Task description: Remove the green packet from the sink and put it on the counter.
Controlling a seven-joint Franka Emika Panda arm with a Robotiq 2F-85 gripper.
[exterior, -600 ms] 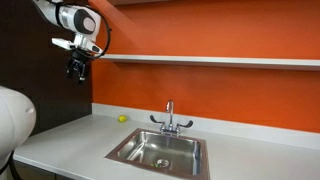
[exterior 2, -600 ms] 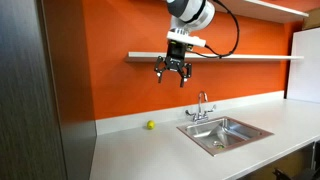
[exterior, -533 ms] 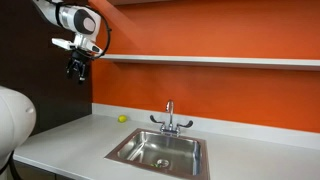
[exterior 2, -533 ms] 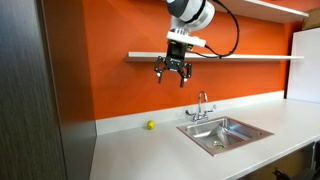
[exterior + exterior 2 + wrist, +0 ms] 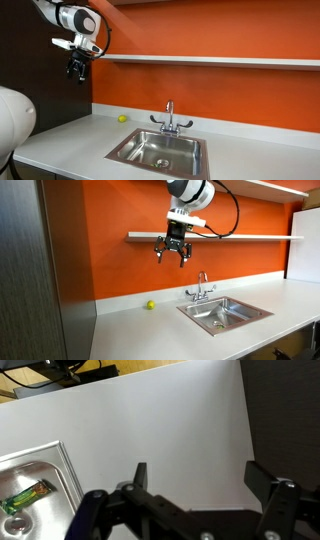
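Green packet [image 5: 25, 495] is lying in the steel sink [image 5: 60, 475] at the wrist view's left edge; rightward, the gripper [image 5: 197, 472] is hovering wide open, holding nothing, high above the pale counter [image 5: 150, 420], well apart from it.

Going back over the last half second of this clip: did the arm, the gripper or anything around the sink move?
Nothing visibly changed. In both exterior views the gripper hangs open and empty high above the counter, in the same spot as before, and the yellow-green ball sits on the counter by the wall as it did. In the wrist view the green packet lies in the sink, not yet touched.
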